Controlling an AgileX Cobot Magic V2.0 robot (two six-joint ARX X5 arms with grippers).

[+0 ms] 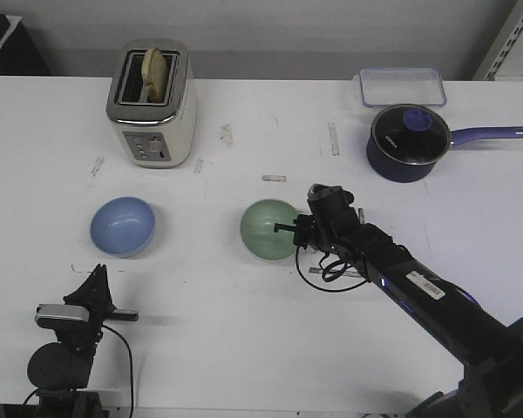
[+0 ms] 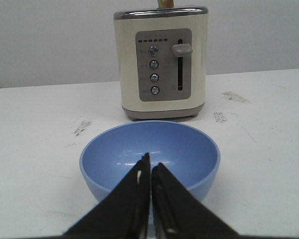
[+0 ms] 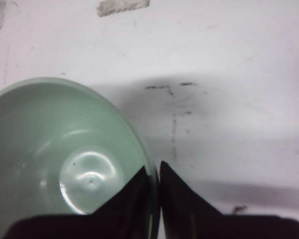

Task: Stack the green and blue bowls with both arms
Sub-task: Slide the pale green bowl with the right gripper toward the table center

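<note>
The periwinkle blue bowl (image 1: pixel 122 226) sits upright on the white table at the left. It fills the middle of the left wrist view (image 2: pixel 182 149). My left gripper (image 1: pixel 98 277) is shut and empty, a little short of the bowl's near side; its tips (image 2: pixel 150 162) point at the bowl. The mint green bowl (image 1: pixel 268 228) is at the table's centre. My right gripper (image 1: pixel 295 232) is shut on its right rim, one finger inside and one outside, as the right wrist view shows (image 3: pixel 155 170). The green bowl (image 3: pixel 65 159) is empty. I cannot tell whether it is off the table.
A cream toaster (image 1: pixel 152 104) with a slice of bread stands behind the blue bowl and also shows in the left wrist view (image 2: pixel 162 64). A dark navy saucepan (image 1: pixel 407 144) with a glass lid and a clear plastic box (image 1: pixel 403 85) are at the back right.
</note>
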